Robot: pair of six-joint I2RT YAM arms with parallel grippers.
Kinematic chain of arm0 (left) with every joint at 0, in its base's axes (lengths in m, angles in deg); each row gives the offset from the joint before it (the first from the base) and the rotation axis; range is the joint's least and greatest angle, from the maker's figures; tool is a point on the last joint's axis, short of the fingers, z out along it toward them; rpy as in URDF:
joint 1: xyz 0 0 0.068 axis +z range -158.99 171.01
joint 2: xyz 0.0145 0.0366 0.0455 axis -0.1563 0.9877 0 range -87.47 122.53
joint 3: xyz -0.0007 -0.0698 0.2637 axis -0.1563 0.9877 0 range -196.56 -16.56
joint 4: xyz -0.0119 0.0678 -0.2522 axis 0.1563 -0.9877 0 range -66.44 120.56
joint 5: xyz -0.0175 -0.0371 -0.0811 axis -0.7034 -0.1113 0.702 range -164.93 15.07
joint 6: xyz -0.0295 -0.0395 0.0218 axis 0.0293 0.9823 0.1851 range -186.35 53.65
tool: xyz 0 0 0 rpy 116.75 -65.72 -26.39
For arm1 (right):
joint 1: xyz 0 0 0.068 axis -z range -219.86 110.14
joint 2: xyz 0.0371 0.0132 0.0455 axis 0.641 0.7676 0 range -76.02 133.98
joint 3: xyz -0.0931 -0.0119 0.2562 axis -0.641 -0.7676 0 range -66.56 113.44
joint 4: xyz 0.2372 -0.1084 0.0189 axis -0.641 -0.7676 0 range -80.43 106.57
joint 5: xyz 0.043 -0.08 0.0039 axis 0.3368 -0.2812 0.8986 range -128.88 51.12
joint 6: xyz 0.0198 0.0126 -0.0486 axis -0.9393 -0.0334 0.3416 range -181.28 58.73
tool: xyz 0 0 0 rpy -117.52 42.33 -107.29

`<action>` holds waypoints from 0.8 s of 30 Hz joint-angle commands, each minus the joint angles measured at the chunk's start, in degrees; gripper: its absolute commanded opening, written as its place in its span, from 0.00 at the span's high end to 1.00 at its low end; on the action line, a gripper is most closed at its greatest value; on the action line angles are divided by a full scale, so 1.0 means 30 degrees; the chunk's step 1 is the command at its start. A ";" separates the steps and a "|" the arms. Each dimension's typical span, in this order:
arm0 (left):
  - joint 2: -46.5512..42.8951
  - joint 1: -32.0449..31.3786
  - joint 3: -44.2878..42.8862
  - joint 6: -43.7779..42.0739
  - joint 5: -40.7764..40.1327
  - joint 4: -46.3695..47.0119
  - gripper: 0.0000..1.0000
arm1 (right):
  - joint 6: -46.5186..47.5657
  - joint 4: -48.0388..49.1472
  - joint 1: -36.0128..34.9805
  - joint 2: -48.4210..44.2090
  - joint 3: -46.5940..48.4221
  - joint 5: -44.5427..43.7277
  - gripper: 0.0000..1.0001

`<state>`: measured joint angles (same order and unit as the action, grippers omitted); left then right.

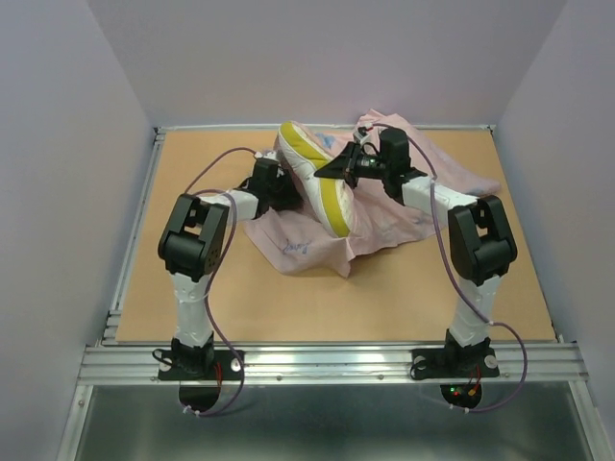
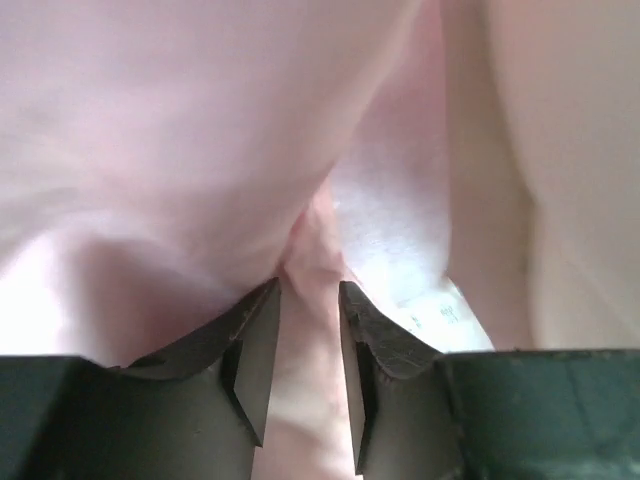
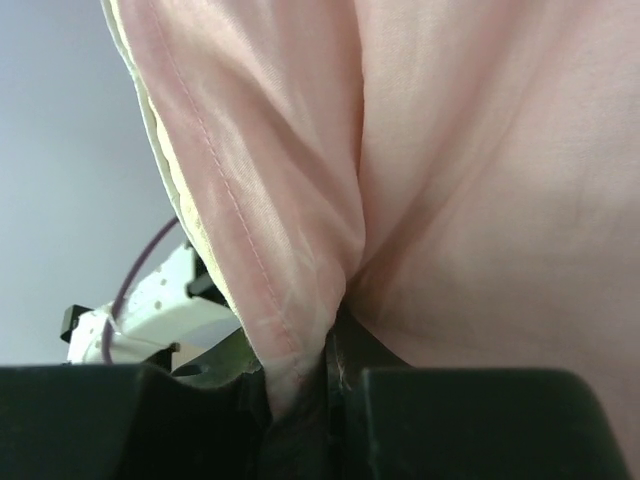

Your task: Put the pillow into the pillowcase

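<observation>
The cream-white pillow (image 1: 309, 165) with its yellow side band stands tilted on edge at the table's back middle, partly inside the pale pink pillowcase (image 1: 384, 223). My left gripper (image 1: 285, 190) is at the pillow's left side, closing on a fold of the pillowcase (image 2: 315, 330). My right gripper (image 1: 348, 163) is at the pillow's right side, shut on the stitched hem of the pillowcase (image 3: 290, 340). In the right wrist view a strip of the pillow (image 3: 165, 190) shows behind the hem. The pillowcase's purple print is visible.
The pillowcase spreads over the brown tabletop (image 1: 192, 279) to the right and toward the front middle. A metal rail (image 1: 327, 360) runs along the near edge. Purple walls close in the back and both sides. The left arm's white link (image 3: 150, 310) shows in the right wrist view.
</observation>
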<state>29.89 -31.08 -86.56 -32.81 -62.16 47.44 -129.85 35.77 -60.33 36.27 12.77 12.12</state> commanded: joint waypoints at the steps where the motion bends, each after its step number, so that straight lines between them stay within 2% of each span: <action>1: -0.1968 0.2052 0.0450 -0.4026 -0.2907 -0.6033 0.60 | 0.0505 -0.0190 0.0231 -0.1103 -0.0779 -0.0329 0.99; 2: -0.2117 0.2378 0.0654 -0.5017 -0.2128 -0.6531 0.65 | 0.0505 -0.0219 0.0289 -0.1015 -0.0808 -0.0447 1.00; 3: -0.2292 0.2469 0.0337 -0.5259 -0.3715 -0.7406 0.67 | 0.0534 -0.0190 0.0319 -0.0985 -0.0837 -0.0564 0.99; 4: -0.2323 0.2557 0.0276 -0.5726 -0.3818 -0.7792 0.68 | 0.0796 -0.0190 0.0319 -0.0985 -0.0867 -0.0885 0.99; 7: -0.2352 0.3346 -0.0278 -0.6812 -0.4112 -0.9081 0.70 | 0.1352 -0.0452 0.0348 -0.0927 -0.0984 -0.1355 0.99; 9: -0.2672 0.3377 -0.0543 -0.7571 -0.4989 -0.9202 0.70 | 0.1965 -0.0890 0.0319 -0.0868 -0.1130 -0.1764 0.99; 11: -0.2937 0.3378 -0.0632 -0.7985 -0.4759 -0.8970 0.70 | 0.2437 -0.1331 0.0319 -0.0722 -0.1422 -0.1855 0.99; 13: -0.3464 0.3290 -0.0662 -0.8542 -0.2423 -0.8560 0.66 | 0.2760 -0.1362 0.0319 -0.0342 -0.1889 -0.1884 1.00; 16: -0.5335 0.3290 0.1089 -0.7815 0.1707 -0.5755 0.51 | 0.2500 -0.1303 0.0319 0.0303 -0.2068 -0.1418 1.00; 17: -0.5834 0.3232 0.1763 -0.6738 0.2704 -0.2990 0.44 | 0.2352 -0.1129 0.0319 0.0391 -0.2097 -0.1299 1.00; 18: -0.6245 0.3115 0.2350 -0.6089 0.3526 -0.1744 0.42 | 0.2090 -0.0750 0.0319 0.0392 -0.2185 -0.1182 0.99; 19: -0.6510 0.2766 0.3168 -0.5473 0.4927 -0.0630 0.41 | 0.1391 0.0182 0.0319 0.0247 -0.2272 -0.1036 0.99; 21: -0.5989 0.2238 0.3118 -0.3598 0.6049 0.1106 0.43 | 0.0946 0.0629 0.0319 0.0129 -0.2012 -0.0947 1.00; 24: -0.3767 0.1212 0.2270 -0.0729 0.7339 0.2599 0.48 | 0.0010 0.1303 0.0319 -0.0047 -0.1485 -0.0683 0.99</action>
<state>13.85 -23.89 -77.90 -46.10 -50.66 43.09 -125.00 33.02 -60.11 37.28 6.76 8.63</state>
